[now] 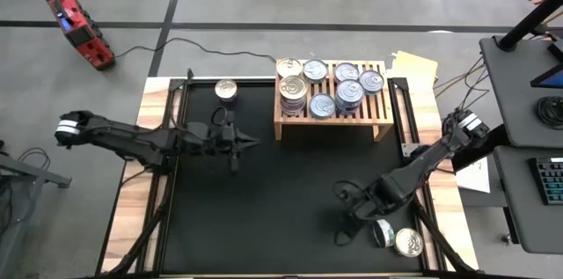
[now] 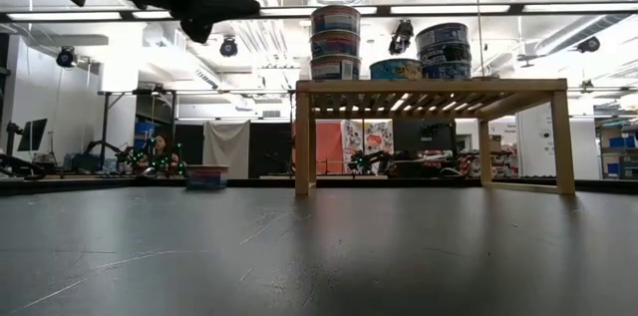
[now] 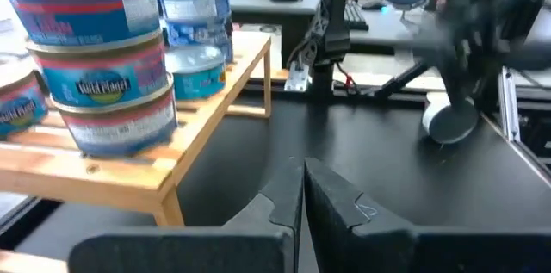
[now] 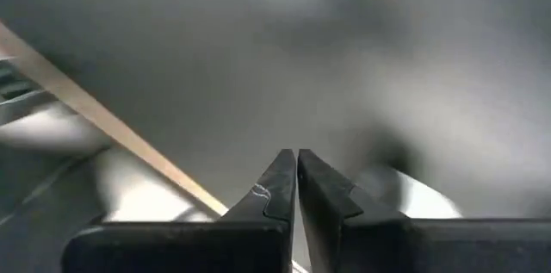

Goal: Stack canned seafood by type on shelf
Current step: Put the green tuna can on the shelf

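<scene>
The light-wood shelf point(image 1: 334, 119) stands at the far middle of the black mat, with several tins of canned seafood point(image 1: 349, 94) on its slats, some stacked point(image 2: 335, 42). One tin point(image 1: 226, 91) sits alone on the mat left of the shelf. Two more tins point(image 1: 384, 232) point(image 1: 407, 242) lie at the near right. My left gripper point(image 1: 253, 141) hovers shut over the mat's left half and points at the shelf's near left corner point(image 3: 164, 189). My right gripper point(image 1: 345, 223) is shut and points down over the near right of the mat, left of the two tins.
The mat lies in a black frame on a wood table point(image 1: 132, 217). The mat in front of the shelf, between the two grippers, is bare. A red tool point(image 1: 79, 28) and cables lie on the floor beyond the table. A desk with a keyboard point(image 1: 550, 178) stands to the right.
</scene>
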Controlling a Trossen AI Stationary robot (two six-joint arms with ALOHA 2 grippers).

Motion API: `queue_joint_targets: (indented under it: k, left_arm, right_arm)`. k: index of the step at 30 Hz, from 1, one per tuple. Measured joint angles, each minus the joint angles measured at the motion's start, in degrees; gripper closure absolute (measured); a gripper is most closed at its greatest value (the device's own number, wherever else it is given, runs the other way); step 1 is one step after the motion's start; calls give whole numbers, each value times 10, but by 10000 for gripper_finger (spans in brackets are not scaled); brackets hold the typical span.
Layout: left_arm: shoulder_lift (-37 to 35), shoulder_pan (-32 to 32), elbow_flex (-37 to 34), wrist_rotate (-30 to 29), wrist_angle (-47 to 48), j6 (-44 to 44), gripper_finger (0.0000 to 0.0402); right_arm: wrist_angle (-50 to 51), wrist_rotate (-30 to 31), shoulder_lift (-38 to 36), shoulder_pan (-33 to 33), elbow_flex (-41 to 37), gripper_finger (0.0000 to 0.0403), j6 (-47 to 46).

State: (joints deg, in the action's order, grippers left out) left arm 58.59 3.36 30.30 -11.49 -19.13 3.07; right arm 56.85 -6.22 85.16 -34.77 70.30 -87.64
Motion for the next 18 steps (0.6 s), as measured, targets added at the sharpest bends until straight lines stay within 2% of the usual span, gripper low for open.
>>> queue_joint_targets:
  k: [2, 6, 14, 18]
  left_arm:
    - [7, 0, 0, 0, -3, 0, 401]
    - [11, 0, 0, 0, -13, 0, 401]
    - [10, 8, 0, 0, -18, -2, 401]
    - [10, 8, 0, 0, -18, -10, 401]
  right_arm:
    - [119, 3, 14, -12, 58, 394, -40]
    - [224, -3, 27, -36, 126, 394, -108]
    - [236, -71, 23, -107, 129, 394, -250]
    - [234, -66, 23, -148, 129, 394, -314]
